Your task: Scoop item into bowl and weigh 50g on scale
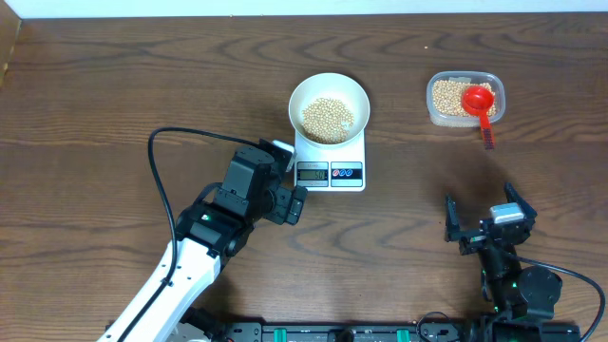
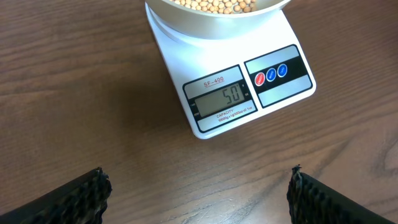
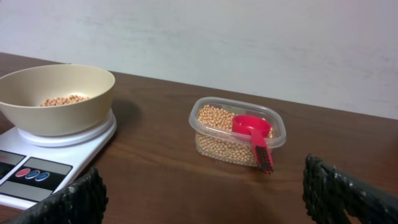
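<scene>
The white bowl (image 1: 329, 104) holds a layer of beige beans (image 1: 328, 119) and stands on the white scale (image 1: 331, 163). The scale's display (image 2: 222, 96) reads 50. My left gripper (image 1: 293, 179) is open just left of and in front of the scale's front edge, with nothing between its fingers. In the left wrist view, only bare wood lies in the left gripper (image 2: 199, 177). My right gripper (image 1: 482, 199) is open and empty near the front right, well short of the tub. The right wrist view shows the bowl (image 3: 59, 109) to the left, beyond the right gripper (image 3: 204, 171).
A clear plastic tub (image 1: 464, 99) of beans sits at the back right, with a red scoop (image 1: 480, 103) resting in it and its handle hanging over the near rim. The left arm's black cable (image 1: 161, 180) loops over the table at left.
</scene>
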You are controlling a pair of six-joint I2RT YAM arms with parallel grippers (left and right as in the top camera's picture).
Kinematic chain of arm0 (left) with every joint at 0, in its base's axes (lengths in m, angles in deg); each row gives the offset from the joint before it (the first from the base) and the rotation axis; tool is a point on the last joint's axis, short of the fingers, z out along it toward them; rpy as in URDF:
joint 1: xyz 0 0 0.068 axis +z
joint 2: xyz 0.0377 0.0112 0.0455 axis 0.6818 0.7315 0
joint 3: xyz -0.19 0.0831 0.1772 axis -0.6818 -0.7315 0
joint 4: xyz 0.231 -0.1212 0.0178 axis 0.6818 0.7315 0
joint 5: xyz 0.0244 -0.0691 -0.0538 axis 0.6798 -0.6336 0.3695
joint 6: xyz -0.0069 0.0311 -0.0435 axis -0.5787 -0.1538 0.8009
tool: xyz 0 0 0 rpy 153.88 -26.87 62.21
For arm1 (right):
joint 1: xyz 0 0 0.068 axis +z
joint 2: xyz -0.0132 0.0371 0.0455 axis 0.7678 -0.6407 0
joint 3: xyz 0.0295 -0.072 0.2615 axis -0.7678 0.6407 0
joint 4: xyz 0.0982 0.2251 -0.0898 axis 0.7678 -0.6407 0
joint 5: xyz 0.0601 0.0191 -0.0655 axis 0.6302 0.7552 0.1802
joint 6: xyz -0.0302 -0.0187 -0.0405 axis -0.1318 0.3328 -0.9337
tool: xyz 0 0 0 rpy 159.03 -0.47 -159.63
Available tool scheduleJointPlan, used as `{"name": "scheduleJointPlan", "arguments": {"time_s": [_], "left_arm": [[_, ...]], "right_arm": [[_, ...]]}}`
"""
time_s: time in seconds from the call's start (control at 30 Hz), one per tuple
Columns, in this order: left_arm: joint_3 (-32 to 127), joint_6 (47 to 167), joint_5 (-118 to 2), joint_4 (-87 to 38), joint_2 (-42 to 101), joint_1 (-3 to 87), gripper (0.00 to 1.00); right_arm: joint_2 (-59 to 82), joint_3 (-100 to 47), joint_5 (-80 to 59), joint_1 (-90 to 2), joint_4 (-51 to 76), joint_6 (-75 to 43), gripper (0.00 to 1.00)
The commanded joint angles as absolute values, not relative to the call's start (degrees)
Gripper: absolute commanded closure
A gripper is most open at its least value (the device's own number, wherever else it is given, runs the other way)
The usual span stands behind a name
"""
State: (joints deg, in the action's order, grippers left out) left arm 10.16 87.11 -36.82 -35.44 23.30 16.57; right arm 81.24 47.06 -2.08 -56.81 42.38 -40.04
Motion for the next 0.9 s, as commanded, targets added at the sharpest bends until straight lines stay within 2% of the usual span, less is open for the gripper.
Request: {"name": "scheduleJointPlan", "arguments": {"time_s": [0.0, 0.73, 0.87], "left_arm": [[10.53, 86.93, -37.37, -35.31, 23.08, 16.5, 0.07], [10.51, 86.89, -37.32, -35.59, 22.08, 16.55, 0.07], [10.51, 82.82, -36.25, -35.57, 19.11, 17.95, 0.07]], "right_arm": [[81.81, 47.14, -1.68, -56.46, 42.04, -40.83, 0.01], [81.81, 47.14, -1.68, -56.46, 42.04, -40.83, 0.01], [81.81, 47.14, -1.68, -56.46, 42.04, -40.83, 0.01]]}}
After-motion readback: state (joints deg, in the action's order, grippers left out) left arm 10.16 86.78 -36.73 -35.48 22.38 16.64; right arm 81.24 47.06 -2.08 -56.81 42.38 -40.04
